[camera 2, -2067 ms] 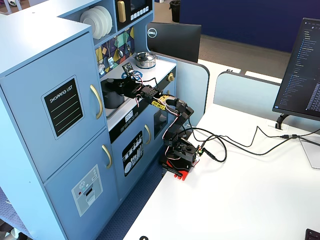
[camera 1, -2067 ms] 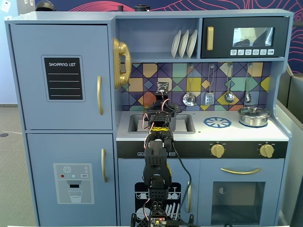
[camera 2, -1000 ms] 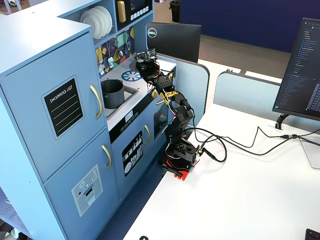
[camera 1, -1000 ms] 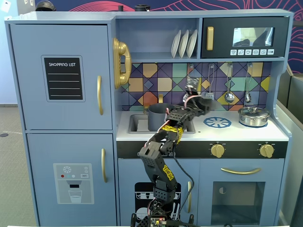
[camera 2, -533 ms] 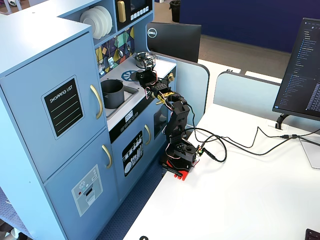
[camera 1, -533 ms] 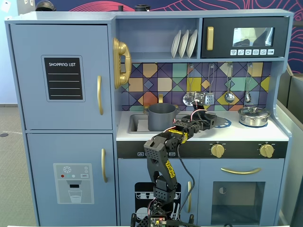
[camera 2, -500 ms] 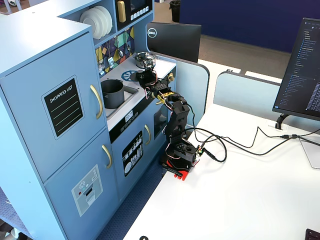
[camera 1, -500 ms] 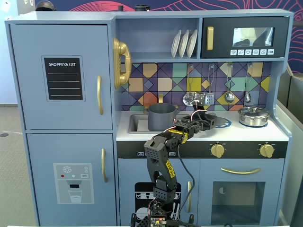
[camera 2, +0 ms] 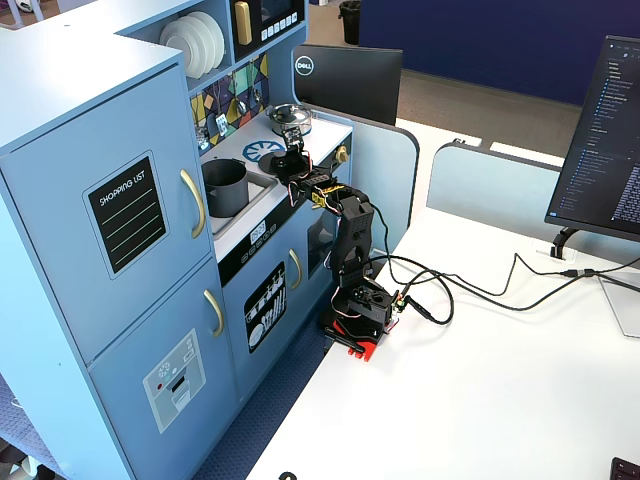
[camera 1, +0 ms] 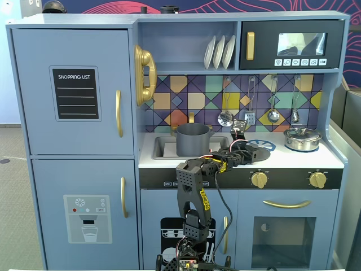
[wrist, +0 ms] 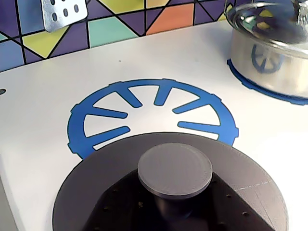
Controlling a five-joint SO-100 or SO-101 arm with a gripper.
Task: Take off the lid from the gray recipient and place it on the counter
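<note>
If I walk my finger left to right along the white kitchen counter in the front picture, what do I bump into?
Recessed sink → matte dark-gray cylindrical pot, no lid on it → flat dark-gray round lid at the robot's gripper → shiny steel pot with its lid.

Bright even light, soft shadows, sharp focus

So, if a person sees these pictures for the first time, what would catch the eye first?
Probably the big blue toy kitchen with its colourful tiled backsplash, and the black robot arm standing in front of it and reaching onto the white counter. Next, the open gray pot sits in the sink at the left, while the dark-gray lid fills the bottom of the wrist view, partly over the blue burner ring.
</note>
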